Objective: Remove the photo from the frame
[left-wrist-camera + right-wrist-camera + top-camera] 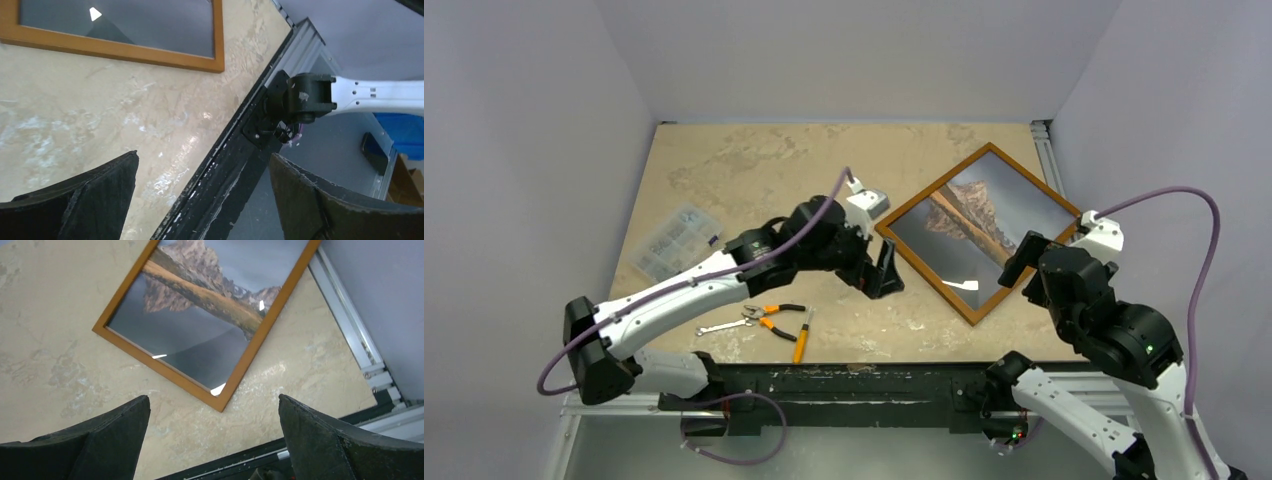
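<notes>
The orange-brown wooden frame [924,276] lies flat on the right half of the table, turned like a diamond. The photo [969,225], a brown mountain mirrored in water, sits inside it face up. My left gripper [886,272] stands open just left of the frame's near-left side, holding nothing. In its wrist view [203,155] the frame [125,50] and the photo [125,20] show at the top left. My right gripper [1021,262] hovers open over the frame's near-right side. Its wrist view [214,397] looks down on the frame's near corner [155,369] and the photo [200,305].
Orange-handled pliers [774,318], a small wrench [719,327] and an orange-handled screwdriver [802,340] lie near the front edge. A clear plastic organiser box [674,240] sits at the left. A black rail [874,380] bounds the front, an aluminium rail [1046,150] the right.
</notes>
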Controlling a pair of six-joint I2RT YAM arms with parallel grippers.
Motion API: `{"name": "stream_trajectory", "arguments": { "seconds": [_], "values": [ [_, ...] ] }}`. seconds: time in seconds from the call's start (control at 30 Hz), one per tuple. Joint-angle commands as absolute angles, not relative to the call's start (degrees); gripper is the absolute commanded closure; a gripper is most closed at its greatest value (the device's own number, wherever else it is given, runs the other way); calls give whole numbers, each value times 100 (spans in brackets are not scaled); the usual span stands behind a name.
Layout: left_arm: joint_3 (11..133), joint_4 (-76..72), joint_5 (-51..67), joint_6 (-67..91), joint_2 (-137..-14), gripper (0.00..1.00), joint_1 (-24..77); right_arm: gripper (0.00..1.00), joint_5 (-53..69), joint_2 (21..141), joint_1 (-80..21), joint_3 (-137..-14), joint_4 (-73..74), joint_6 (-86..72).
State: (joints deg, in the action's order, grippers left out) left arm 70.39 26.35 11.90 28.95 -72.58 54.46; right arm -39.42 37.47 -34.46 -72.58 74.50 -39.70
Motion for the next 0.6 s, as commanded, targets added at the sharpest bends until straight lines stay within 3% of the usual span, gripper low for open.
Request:
{"name": "stream_trajectory", "arguments": {
  "seconds": [0.0,0.27,0.57],
  "values": [
    [7004,2080,936,2999,-7627,1,6038,1,-4180,3755,-3436,-6904,7943,-5297],
    [6846,1838,925,3141,-7800,1,6543,1,-4401,3115,-3436,-5602,7664,-6652],
    [6433,1911,595,3072,-7275,2,6556,3,-4445,3908,-3423,-5345,7380,-7720]
  ]
}}
